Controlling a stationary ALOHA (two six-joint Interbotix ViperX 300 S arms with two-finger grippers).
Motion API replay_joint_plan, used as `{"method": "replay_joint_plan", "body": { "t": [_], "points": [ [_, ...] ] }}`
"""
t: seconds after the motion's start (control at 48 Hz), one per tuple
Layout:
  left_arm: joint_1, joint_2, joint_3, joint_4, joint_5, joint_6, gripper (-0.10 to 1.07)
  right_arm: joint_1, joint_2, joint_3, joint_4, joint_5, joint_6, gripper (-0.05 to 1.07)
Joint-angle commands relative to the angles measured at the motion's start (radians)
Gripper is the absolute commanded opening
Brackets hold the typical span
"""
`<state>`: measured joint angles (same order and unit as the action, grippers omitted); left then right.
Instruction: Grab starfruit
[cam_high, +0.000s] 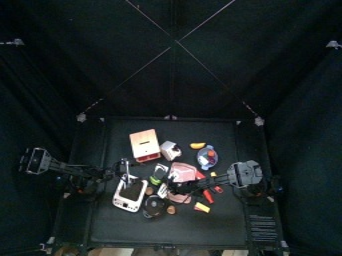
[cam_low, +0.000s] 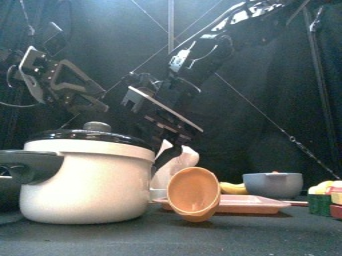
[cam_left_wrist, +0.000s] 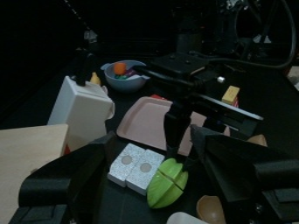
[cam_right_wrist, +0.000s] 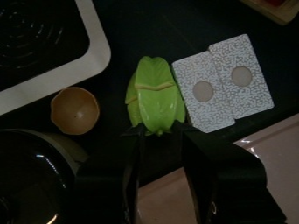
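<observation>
black curtains close in a small black surface (cam_high: 96, 150) crowded with kitchen toys. the starfruit (cam_right_wrist: 156, 94), green and ridged, lies flat on the surface; in the top view it sits around the centre of the clutter, toward 6 o'clock from the carton (cam_high: 143, 143). just beside the starfruit lies a grey speckled block with two round dimples (cam_right_wrist: 226, 81), and on its other side a small tan bowl (cam_right_wrist: 73, 109) tipped on its side. a pink tray (cam_left_wrist: 149, 119) lies near them, and beyond it a grey bowl with an orange piece inside (cam_left_wrist: 124, 73).

the right gripper (cam_right_wrist: 160, 144) hangs right over the near end of the starfruit, its two jaws spread with a gap between them and nothing pinched. the left gripper (cam_left_wrist: 149, 188) hovers high, off to the left of the same fruit, jaws spread wide apart and holding nothing; the starfruit (cam_left_wrist: 167, 182) shows between them.

in the front view a white pot with a black lid (cam_low: 83, 172) stands large at 9 o'clock.
</observation>
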<state>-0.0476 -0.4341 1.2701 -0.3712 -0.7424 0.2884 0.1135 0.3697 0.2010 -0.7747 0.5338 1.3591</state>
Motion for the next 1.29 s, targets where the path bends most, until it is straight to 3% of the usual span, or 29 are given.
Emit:
{"method": "replay_joint_plan", "body": {
  "t": [0.0,0.396,0.75,1.271],
  "points": [
    [-0.002,-0.002,-0.009,0.0,-0.003,0.002,1.0,0.002,-0.054,-0.025,-0.005,0.002,-0.002,0.7],
    [-0.002,-0.002,-0.009,0.002,-0.003,0.002,1.0,0.002,-0.054,-0.018,-0.049,0.002,-0.003,0.72],
    [-0.002,-0.002,-0.009,0.002,-0.003,0.002,1.0,-0.003,-0.046,-0.034,-0.084,-0.005,-0.003,0.89],
    [-0.002,-0.002,-0.006,0.002,-0.003,0.002,1.0,-0.014,0.032,-0.064,-0.1,-0.026,-0.067,0.89]
  ]
}}
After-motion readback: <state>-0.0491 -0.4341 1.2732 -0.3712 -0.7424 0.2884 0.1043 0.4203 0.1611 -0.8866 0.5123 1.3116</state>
